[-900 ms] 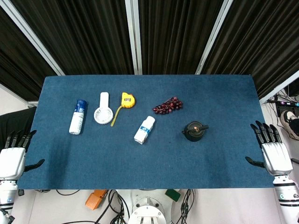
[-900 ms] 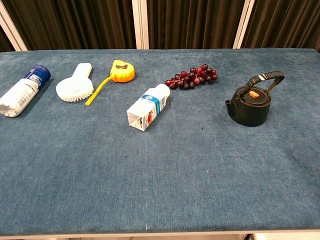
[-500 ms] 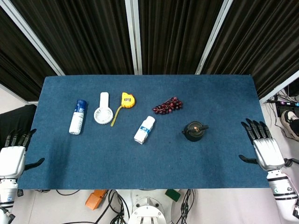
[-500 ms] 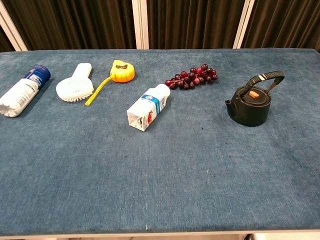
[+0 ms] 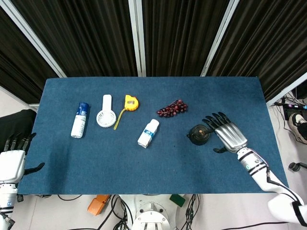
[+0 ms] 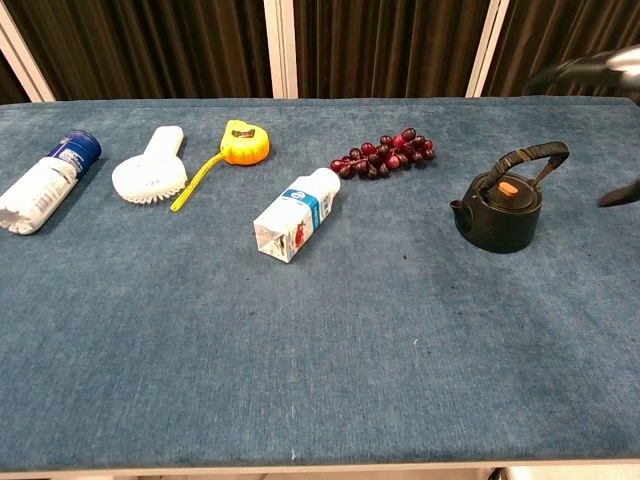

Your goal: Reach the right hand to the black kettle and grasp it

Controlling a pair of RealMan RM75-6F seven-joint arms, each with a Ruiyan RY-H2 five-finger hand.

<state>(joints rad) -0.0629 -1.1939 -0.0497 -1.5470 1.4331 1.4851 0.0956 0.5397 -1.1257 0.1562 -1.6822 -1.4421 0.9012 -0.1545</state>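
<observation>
The black kettle [image 5: 198,134] stands upright on the blue table [image 5: 144,163], right of centre, with its spout to the left and its handle arched up over the orange-knobbed lid. In the chest view the kettle [image 6: 503,203] sits alone on the cloth, nothing touching it.

The right hand [image 5: 228,134] hovers just beside the kettle on its right, palm down, fingers [image 5: 214,120] spread wide and reaching toward the handle, the thumb sticking out below. It holds nothing; the fingertips are near the kettle, though from above I cannot tell whether they touch it (the chest view shows only blurred dark fingertips at the right edge, apart from the kettle).

The left hand [image 5: 13,160] rests off the near left corner of the table, fingers straight and apart, empty.

A bunch of dark red grapes [image 5: 172,108] lies just behind the kettle to the left. Further left are a small milk carton [image 5: 148,133] on its side, a yellow tape measure [image 5: 130,102], a white handheld fan [image 5: 105,112] and a blue-capped white bottle [image 5: 80,120] lying down.
</observation>
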